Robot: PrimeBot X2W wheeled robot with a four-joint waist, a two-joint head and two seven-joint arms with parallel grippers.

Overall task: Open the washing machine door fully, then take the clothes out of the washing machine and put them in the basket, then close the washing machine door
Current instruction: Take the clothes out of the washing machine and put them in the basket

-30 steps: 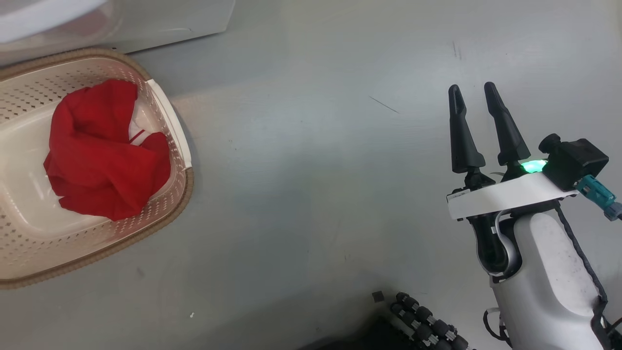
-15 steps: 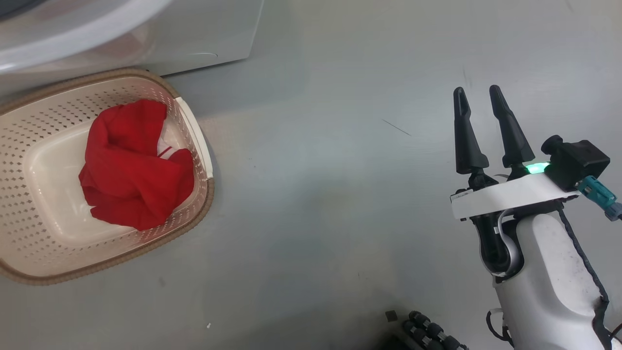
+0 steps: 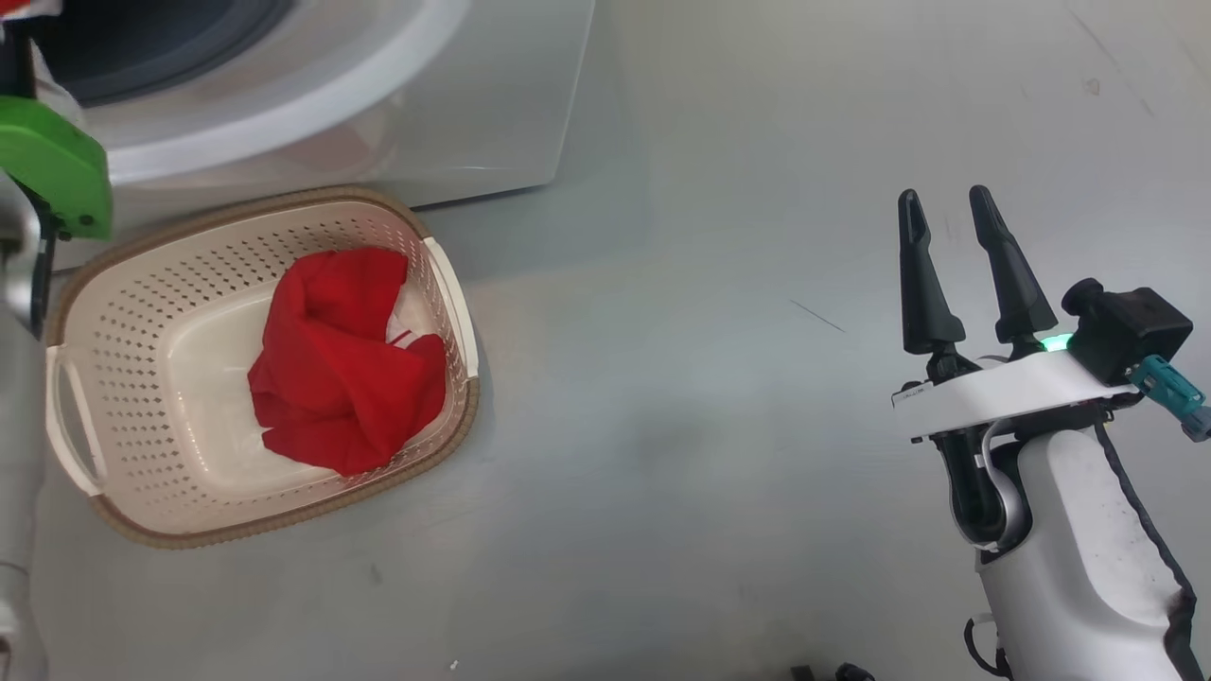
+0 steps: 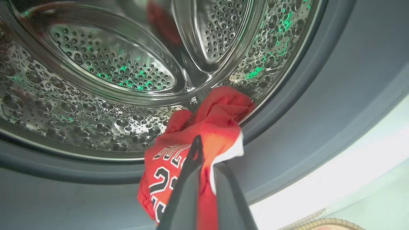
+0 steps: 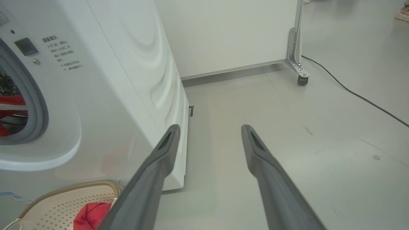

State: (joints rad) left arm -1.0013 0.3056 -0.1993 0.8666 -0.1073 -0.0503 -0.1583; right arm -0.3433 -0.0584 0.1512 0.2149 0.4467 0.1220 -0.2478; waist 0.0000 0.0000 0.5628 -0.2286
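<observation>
Red jersey (image 4: pixel 163 166) sat pinched in left jaws at drum (image 4: pixel 80 111) lip; right jaws were spread, empty, over floor (image 3: pixel 710 426); second red garment (image 3: pixel 345 378) lay in basket (image 3: pixel 236 206).

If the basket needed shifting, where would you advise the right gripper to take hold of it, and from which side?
I'd take the white handle on the basket's end nearest the right gripper, coming down from above: it is a thin raised strip its open jaws can straddle, and the red clothes lie just inside.
</observation>
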